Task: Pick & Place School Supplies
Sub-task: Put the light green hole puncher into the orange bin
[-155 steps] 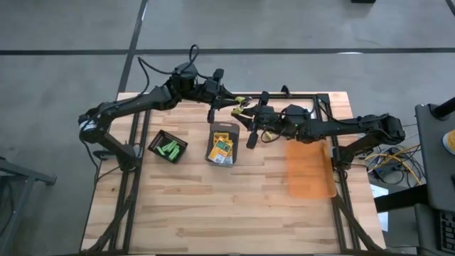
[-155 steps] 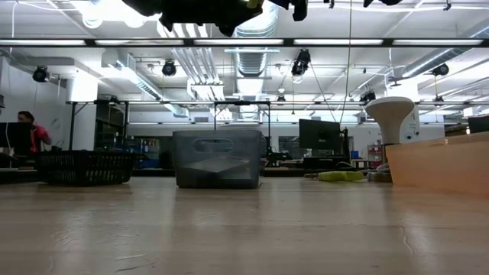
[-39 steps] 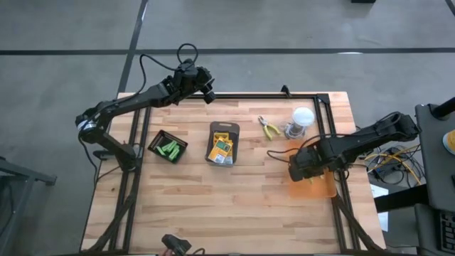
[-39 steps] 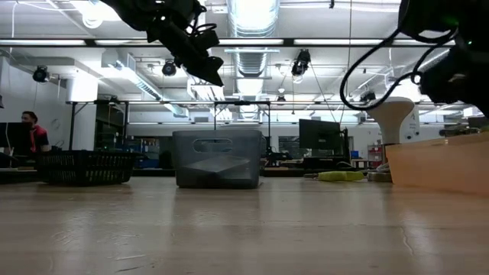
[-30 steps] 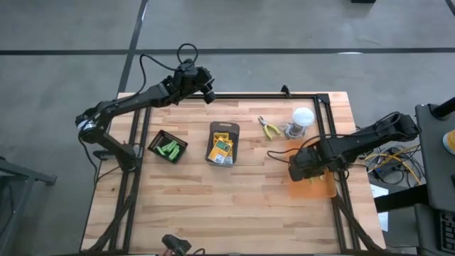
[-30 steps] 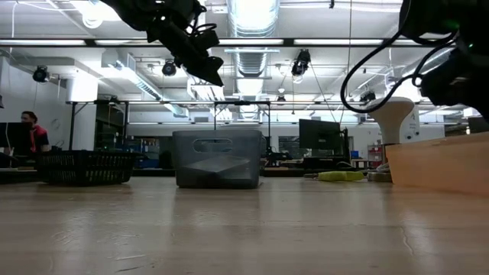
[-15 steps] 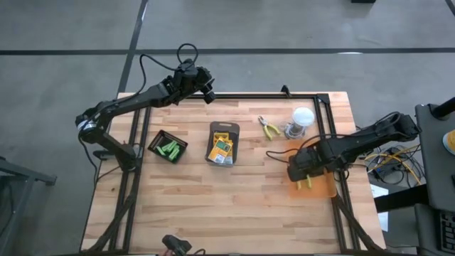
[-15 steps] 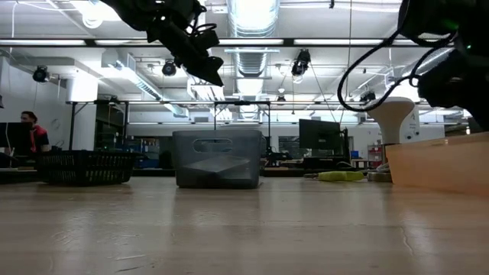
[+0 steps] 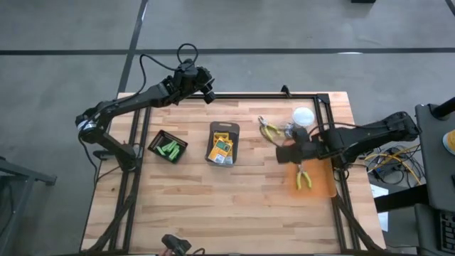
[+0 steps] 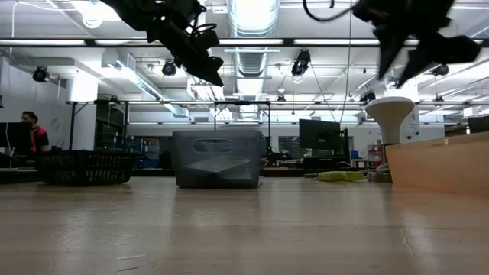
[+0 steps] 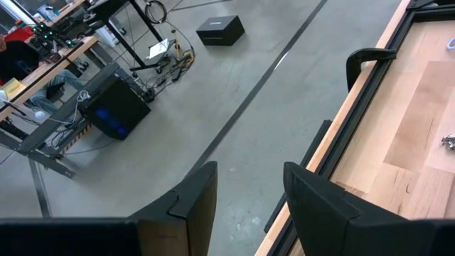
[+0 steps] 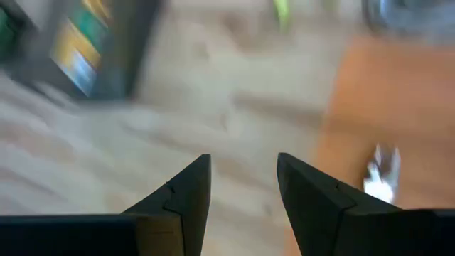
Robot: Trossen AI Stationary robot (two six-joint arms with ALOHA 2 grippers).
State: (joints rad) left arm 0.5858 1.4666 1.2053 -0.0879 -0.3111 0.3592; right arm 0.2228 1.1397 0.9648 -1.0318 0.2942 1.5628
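One pair of yellow-handled pliers (image 9: 303, 178) lies flat in the orange tray (image 9: 318, 187) at the table's right. A second pair (image 9: 269, 130) lies on the wood beside the clear jar (image 9: 302, 117). Crayon boxes (image 9: 222, 148) lie in the grey tray (image 9: 225, 129) at mid-table. Green sticks (image 9: 168, 149) lie in a black basket. My right gripper (image 9: 281, 154) hovers open over the orange tray's far left corner, empty between its fingers (image 12: 186, 188). My left gripper (image 9: 207, 80) waits open above the table's far left edge.
The black frame rail (image 9: 270, 96) runs along the table's far edge and down its sides. Bare wood (image 9: 213, 206) spreads across the near half of the table. In the low view a person (image 10: 30, 131) sits far off in the room at the left.
My right gripper has let go of the pliers, which now lie in the orange tray. It has then risen and gone toward the far edge and a little to the left, off the tray's middle. The left arm has drawn back to the left and come lower.
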